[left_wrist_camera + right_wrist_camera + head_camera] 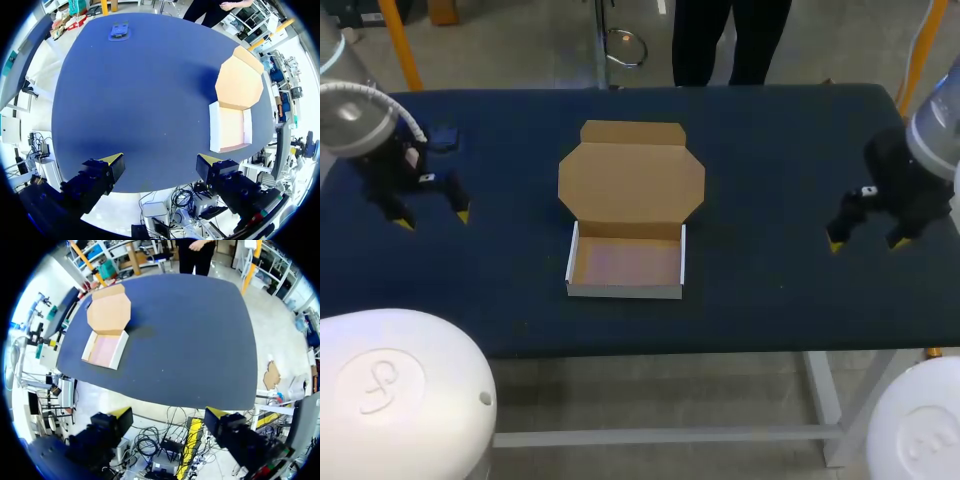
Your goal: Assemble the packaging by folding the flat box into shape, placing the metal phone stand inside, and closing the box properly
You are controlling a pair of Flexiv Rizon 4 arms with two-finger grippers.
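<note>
The left hand (432,217) is hovering over the desk (770,160) with its fingers spread and nothing between them. The small blue phone stand (442,137) is lying ahead of that hand, toward the desk's far edge, and is too small to show its long axis. The box (625,265) is sitting well off to that hand's inner side, with its tray folded up and its lid lying open. The right hand (865,241), also spread and empty, is hanging on the box's other side, so the left arm is looking much the nearer for picking up the stand.
</note>
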